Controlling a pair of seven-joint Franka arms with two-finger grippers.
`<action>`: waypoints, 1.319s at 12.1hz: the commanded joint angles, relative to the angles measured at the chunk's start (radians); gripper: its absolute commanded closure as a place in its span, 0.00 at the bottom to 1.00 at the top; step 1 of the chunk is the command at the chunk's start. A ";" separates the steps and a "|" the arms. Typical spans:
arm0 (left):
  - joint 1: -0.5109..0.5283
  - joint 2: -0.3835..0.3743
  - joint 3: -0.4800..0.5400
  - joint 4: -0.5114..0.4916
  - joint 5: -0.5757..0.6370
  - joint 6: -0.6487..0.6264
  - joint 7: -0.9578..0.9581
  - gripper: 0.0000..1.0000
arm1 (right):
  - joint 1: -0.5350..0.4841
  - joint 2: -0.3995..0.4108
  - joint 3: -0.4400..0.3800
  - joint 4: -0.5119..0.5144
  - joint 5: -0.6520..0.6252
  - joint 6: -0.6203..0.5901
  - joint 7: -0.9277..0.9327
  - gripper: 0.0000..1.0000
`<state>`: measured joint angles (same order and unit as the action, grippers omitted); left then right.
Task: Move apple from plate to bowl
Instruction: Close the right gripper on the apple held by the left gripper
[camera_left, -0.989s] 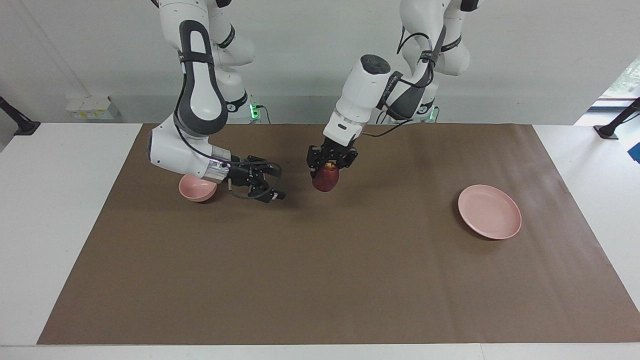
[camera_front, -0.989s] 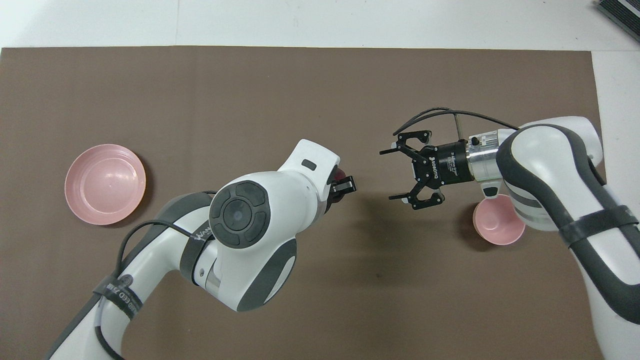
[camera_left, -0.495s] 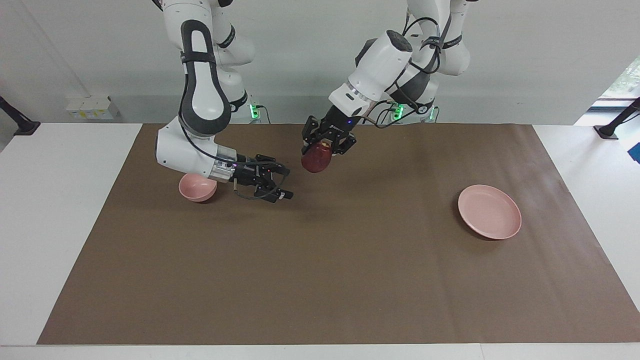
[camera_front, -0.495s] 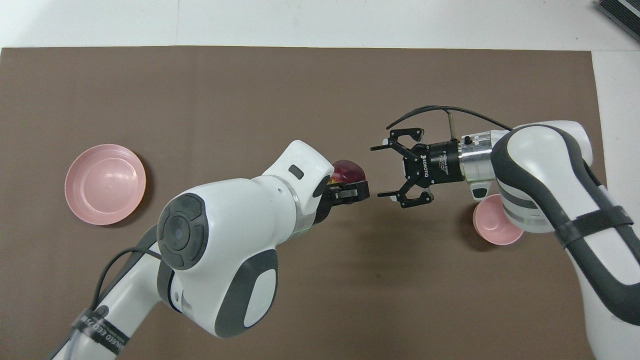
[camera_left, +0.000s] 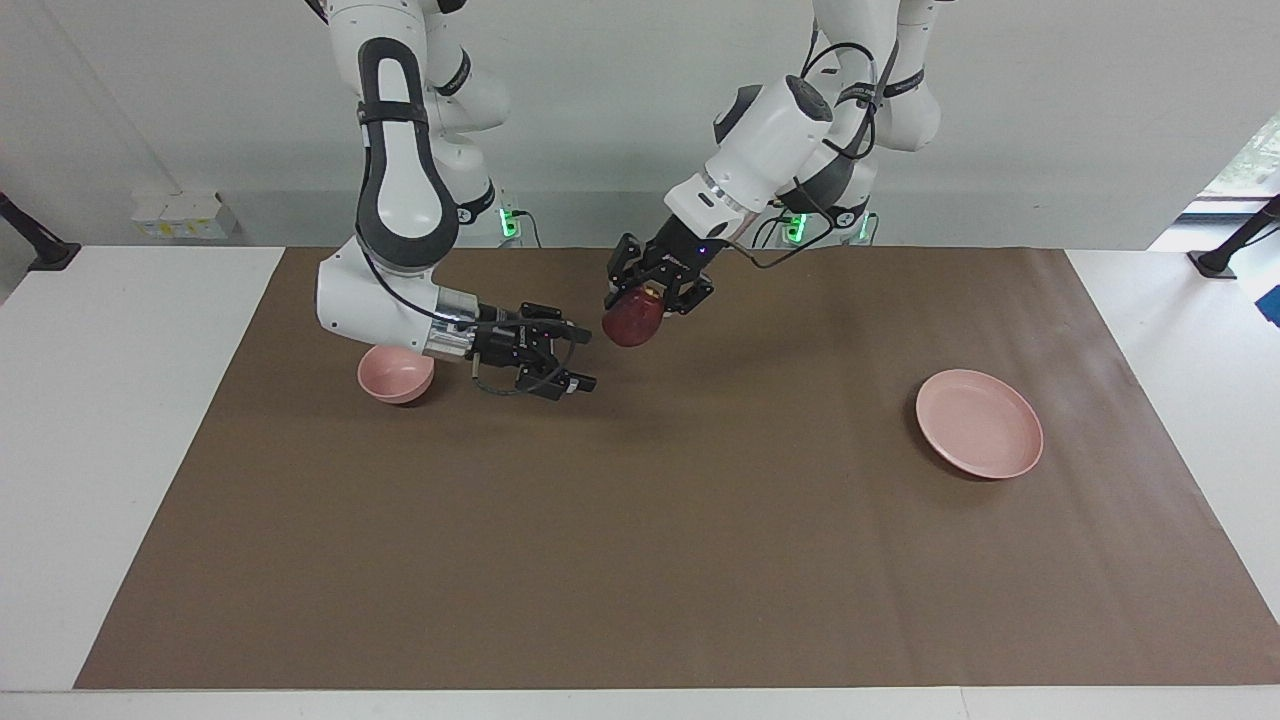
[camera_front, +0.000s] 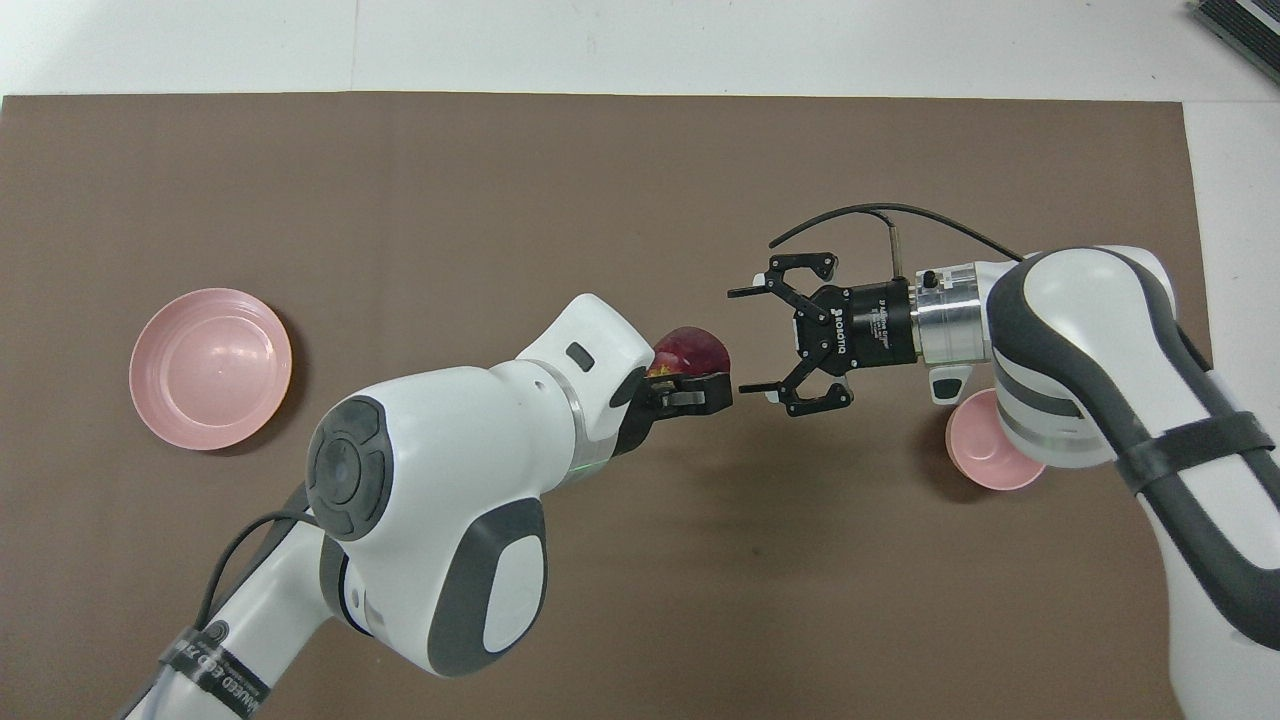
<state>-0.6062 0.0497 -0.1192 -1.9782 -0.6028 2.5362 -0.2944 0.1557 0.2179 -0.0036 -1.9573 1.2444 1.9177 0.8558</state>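
Observation:
My left gripper (camera_left: 642, 303) is shut on the dark red apple (camera_left: 628, 323) and holds it in the air over the brown mat; it also shows in the overhead view (camera_front: 703, 368) with the apple (camera_front: 690, 349). My right gripper (camera_left: 572, 361) is open, lies level and points at the apple with a small gap between them; its spread fingers show in the overhead view (camera_front: 741, 341). The small pink bowl (camera_left: 394, 376) stands on the mat under the right arm's wrist, partly covered from above (camera_front: 982, 458). The pink plate (camera_left: 979, 423) lies empty toward the left arm's end (camera_front: 210, 368).
The brown mat (camera_left: 640, 540) covers most of the white table (camera_left: 110, 420). Both arms meet over the mat near the robots.
The right gripper has moved toward the apple, still open. The left gripper has tilted and brought the apple up and toward the right gripper. Bowl and plate have not moved.

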 joint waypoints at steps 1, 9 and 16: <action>-0.009 0.001 0.001 -0.021 -0.031 0.042 0.037 1.00 | 0.008 -0.017 0.005 -0.012 0.032 -0.023 -0.023 0.00; -0.014 0.007 0.000 -0.014 -0.031 0.039 0.037 1.00 | 0.019 -0.051 0.005 -0.008 0.073 -0.123 -0.018 0.00; -0.014 0.006 -0.011 -0.011 -0.031 0.035 0.031 1.00 | 0.030 -0.052 0.004 -0.006 0.037 -0.117 -0.023 1.00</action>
<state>-0.6071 0.0637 -0.1264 -1.9836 -0.6076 2.5547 -0.2790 0.1801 0.1775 -0.0016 -1.9541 1.2895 1.8024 0.8526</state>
